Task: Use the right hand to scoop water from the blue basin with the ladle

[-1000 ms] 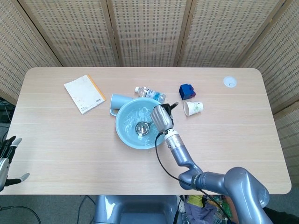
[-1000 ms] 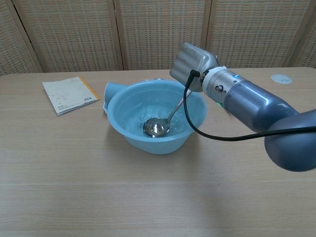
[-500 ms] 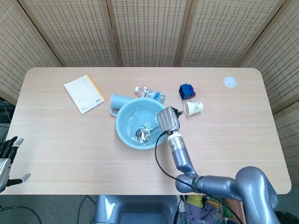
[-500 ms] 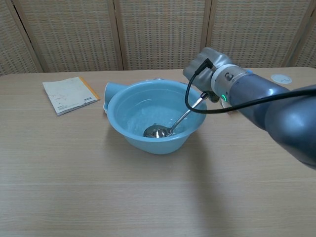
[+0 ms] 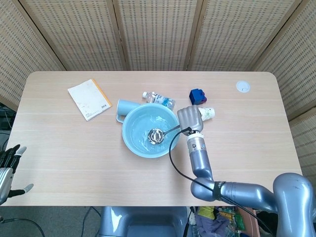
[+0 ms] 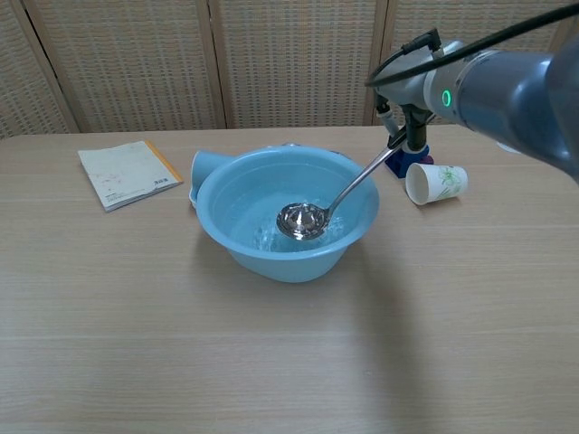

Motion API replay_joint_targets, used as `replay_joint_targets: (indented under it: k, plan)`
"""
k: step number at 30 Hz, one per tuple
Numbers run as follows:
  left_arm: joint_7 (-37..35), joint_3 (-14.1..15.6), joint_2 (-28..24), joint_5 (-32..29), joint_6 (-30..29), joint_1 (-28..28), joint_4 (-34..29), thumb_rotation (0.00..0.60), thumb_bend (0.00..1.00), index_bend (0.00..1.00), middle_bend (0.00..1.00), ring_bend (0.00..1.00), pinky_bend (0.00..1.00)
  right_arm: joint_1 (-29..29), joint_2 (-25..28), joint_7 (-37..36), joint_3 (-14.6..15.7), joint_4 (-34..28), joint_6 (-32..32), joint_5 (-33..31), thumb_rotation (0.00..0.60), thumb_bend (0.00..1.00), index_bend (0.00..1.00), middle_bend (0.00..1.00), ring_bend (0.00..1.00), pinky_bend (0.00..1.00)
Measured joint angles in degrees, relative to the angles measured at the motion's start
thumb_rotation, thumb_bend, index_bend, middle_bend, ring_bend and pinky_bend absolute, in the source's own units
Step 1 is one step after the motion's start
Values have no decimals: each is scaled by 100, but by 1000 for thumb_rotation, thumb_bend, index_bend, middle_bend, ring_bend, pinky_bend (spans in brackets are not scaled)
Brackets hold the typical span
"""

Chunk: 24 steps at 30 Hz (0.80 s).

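The blue basin (image 5: pixel 132 143) (image 6: pixel 217 217) holds water and stands mid-table. A steel ladle (image 5: pixel 156 135) (image 6: pixel 302 221) has its bowl lifted off the basin's floor, still below the rim, while its handle slants up over the right rim. My right hand (image 5: pixel 189 118) grips the handle's end just right of the basin. In the chest view only its dark fingers (image 6: pixel 409 127) and the grey wrist show. My left hand (image 5: pixel 7 165) hangs at the lower left off the table, fingers apart, holding nothing.
A paper cup (image 5: pixel 205 113) (image 6: pixel 435 182) lies on its side close behind my right hand. A blue block (image 5: pixel 197 96), a water bottle (image 5: pixel 159 99) and a light blue cup (image 5: pixel 125 106) sit behind the basin. A notebook (image 5: pixel 89 98) lies at the left.
My right hand has swung right and upward away from the basin. The ladle's bowl rose from the basin floor and shifted slightly right, with its handle now flatter.
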<state>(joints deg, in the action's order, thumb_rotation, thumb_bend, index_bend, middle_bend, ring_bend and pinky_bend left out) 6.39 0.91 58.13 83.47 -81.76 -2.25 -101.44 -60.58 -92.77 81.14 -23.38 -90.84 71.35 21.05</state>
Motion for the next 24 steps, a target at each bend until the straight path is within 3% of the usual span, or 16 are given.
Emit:
replay_joint_targets:
  k: [8,24]
  plan:
    - [-36,0,-15,-5,-1,-1,3,600,0,0,0,0,0,-147,299,-250,-243,-452,115,-623,600,831,804,1000,966,1000]
    - [-5,-5,-15,-56,40,-21,-15,600,0,0,0,0,0,-483,636,-441,-228,-721,314,-1109,600,831,805,1000,966,1000]
